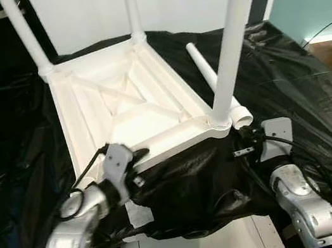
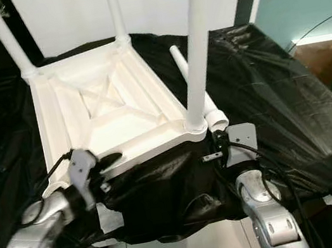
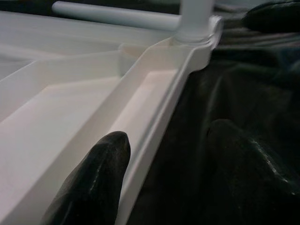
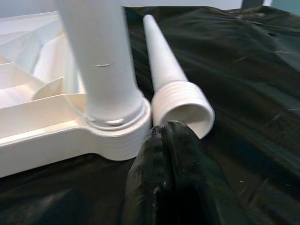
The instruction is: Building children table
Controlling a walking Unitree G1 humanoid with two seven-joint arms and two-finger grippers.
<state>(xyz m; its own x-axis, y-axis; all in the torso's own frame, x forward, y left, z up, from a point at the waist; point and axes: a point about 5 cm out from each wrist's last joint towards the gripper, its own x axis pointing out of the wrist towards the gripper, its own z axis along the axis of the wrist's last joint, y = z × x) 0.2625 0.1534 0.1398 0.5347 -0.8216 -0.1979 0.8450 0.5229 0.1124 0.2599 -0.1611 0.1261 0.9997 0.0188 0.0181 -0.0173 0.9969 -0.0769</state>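
Our left gripper (image 3: 164, 164) is open, its fingers astride the near rim of the upturned white plastic table top (image 1: 118, 107). Our right gripper (image 4: 171, 136), fingers pressed together, touches the loose white leg (image 4: 173, 84) lying beside the screwed-in corner leg (image 1: 234, 35) on black plastic sheet (image 1: 301, 87).

Two silver, segmented arms with looping black cables; each pincer, left pincer (image 1: 135, 158) and right pincer (image 4: 171, 154), has glossy black fingers on grey brackets.

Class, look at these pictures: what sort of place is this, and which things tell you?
Probably an indoor furniture-assembly spot: an upturned white table lies on black plastic sheeting, a loose leg lies beside it.
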